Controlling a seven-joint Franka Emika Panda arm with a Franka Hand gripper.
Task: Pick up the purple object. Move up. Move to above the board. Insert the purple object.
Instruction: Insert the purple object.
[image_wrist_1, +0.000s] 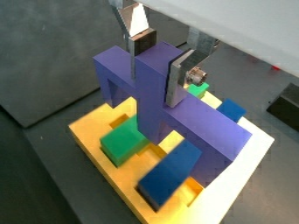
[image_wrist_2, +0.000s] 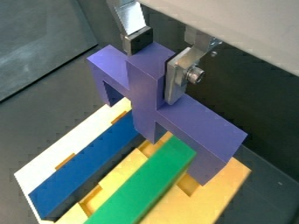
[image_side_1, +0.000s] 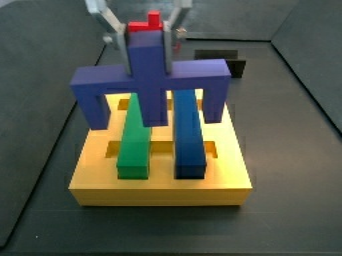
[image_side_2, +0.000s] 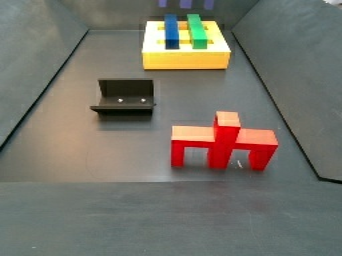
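Observation:
The purple object (image_wrist_1: 140, 79) hangs in my gripper (image_wrist_1: 160, 63), whose fingers are shut on its upright stem; both wrist views show this (image_wrist_2: 158, 59). The purple object (image_side_1: 147, 80) stands upright over the yellow board (image_side_1: 160, 185), its crossbar spanning the green bar (image_side_1: 134, 140) and the blue bar (image_side_1: 189, 140). Its legs hang in the air above the board. In a side view the board (image_side_2: 187, 58) is at the far end, and only the purple legs (image_side_2: 170, 4) show.
A red piece (image_side_2: 221, 145) stands on the dark floor far from the board. The fixture (image_side_2: 124, 98) stands on the floor between them, and also shows behind the board (image_side_1: 221, 60). Dark walls enclose the floor.

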